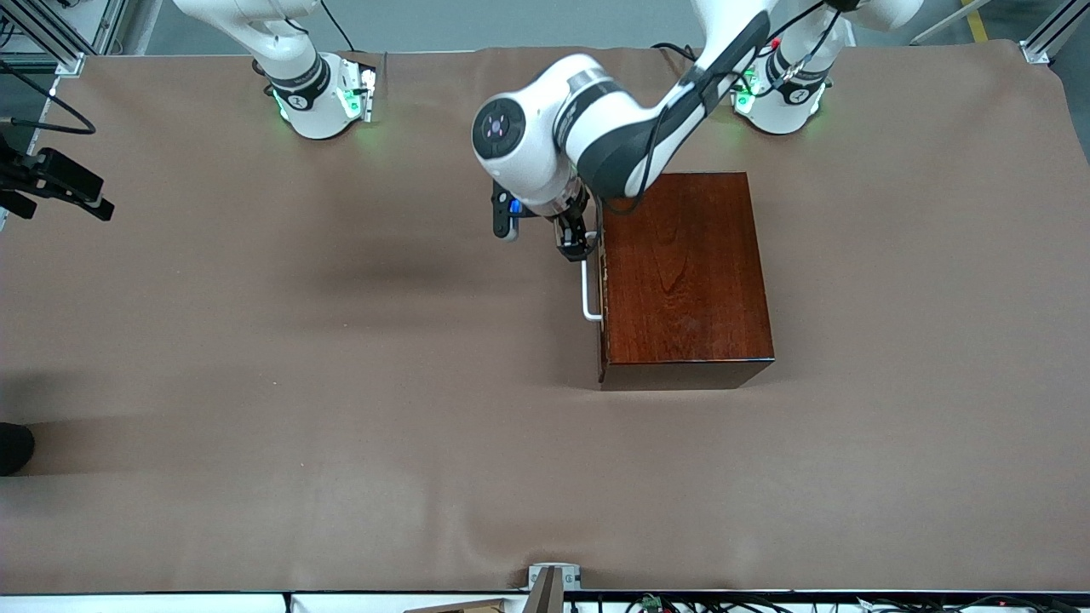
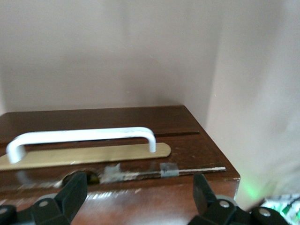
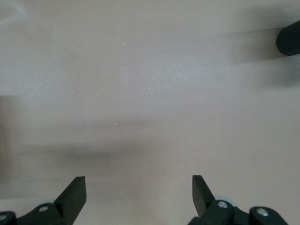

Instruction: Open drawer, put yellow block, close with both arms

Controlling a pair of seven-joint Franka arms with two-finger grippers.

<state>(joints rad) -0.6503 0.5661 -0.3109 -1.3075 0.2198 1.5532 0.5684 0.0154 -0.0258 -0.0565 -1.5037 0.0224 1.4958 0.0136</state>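
Note:
The dark mahogany box [image 1: 685, 272] stands on the brown cloth toward the left arm's end of the table. The drawer [image 1: 601, 289] sits flush in the box, its white U-shaped handle [image 1: 587, 289] facing the right arm's end. My left gripper [image 1: 575, 245] is open, just over the handle's end farther from the front camera. In the left wrist view its fingers [image 2: 75, 192] straddle the box's top edge, with the handle [image 2: 82, 138] ahead. No yellow block shows plainly. My right gripper [image 3: 139, 194] is open and empty over bare cloth, at the edge of the front view.
My right gripper [image 1: 55, 183] juts in at the table's edge at the right arm's end, and a dark round object [image 1: 13, 447] sits nearer the front camera there. A bracket [image 1: 552, 579] stands at the front edge. The arm bases [image 1: 319, 102] stand along the back edge.

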